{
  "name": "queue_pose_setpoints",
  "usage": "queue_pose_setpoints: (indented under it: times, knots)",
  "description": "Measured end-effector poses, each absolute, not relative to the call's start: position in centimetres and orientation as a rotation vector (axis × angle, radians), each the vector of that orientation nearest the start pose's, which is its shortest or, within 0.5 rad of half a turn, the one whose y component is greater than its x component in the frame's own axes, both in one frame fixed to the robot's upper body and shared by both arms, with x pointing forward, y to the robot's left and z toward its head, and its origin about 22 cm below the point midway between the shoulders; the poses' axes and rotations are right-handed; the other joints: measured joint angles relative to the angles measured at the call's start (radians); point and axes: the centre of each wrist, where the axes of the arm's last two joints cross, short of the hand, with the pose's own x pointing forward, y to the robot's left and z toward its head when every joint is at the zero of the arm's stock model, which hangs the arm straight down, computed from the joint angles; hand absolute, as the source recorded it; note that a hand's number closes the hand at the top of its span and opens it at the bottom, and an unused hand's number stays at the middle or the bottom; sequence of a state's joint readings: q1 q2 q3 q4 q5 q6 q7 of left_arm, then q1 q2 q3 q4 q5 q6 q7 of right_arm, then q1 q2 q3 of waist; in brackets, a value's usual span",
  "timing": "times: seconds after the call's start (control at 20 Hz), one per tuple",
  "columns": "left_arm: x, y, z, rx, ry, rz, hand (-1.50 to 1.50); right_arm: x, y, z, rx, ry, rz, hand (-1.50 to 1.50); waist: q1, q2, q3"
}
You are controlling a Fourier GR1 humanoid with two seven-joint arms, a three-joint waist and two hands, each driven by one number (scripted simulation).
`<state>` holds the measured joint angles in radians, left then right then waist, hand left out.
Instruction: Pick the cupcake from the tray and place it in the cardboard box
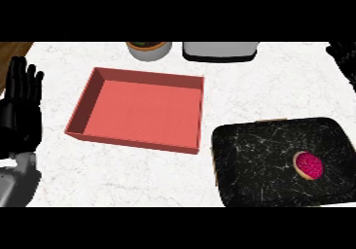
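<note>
A cupcake (309, 165) with magenta frosting lies on the right part of a black marbled tray (260, 160) at the lower right of the counter. To the tray's left sits a reddish open box (141, 109), nothing inside it. My left hand (16, 116) rests open at the left edge, fingers up, well apart from the box. My right hand (347, 61) shows only partly at the upper right edge, above and behind the tray, its fingers stretched out and holding nothing.
A white pot with a plant (149, 49) and a grey appliance (219, 51) stand at the counter's back edge. A wooden floor strip (10, 51) shows past the counter's left edge.
</note>
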<state>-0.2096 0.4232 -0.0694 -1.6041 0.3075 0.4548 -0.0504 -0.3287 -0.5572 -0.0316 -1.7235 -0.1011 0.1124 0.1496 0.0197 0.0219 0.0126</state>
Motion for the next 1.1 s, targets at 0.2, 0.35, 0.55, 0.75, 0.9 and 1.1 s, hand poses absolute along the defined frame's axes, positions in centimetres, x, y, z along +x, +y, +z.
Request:
queue_pose_setpoints:
  times: [0.2,0.35,0.55,0.75,0.9,1.1]
  knots:
    - [27.6,30.7,6.8,0.438,-1.725,0.071,0.0,28.8,-30.3,13.8,0.004,-1.779,0.574,-1.5,-0.007,-0.006,-0.005]
    - [26.8,32.5,5.3,0.529,-1.621,-0.029,0.0,28.6,-30.0,13.6,0.164,-1.776,0.726,-1.5,0.0,-0.005,-0.004]
    - [25.7,34.0,3.4,0.591,-1.501,-0.109,0.0,27.9,-31.1,13.6,0.182,-1.766,1.034,-1.5,-0.007,0.001,-0.002]
    - [25.5,34.8,3.0,0.617,-1.448,-0.159,0.0,27.4,-34.3,9.0,0.406,-1.742,0.941,-1.5,-0.004,0.008,0.001]
    - [25.5,34.7,2.5,0.622,-1.424,-0.183,0.0,27.3,-36.4,7.9,0.419,-1.753,0.897,-1.5,-0.001,0.007,0.001]
    - [25.6,34.4,2.1,0.614,-1.408,-0.208,0.0,27.9,-38.2,9.0,0.3,-1.799,0.978,-1.5,0.011,0.003,-0.001]
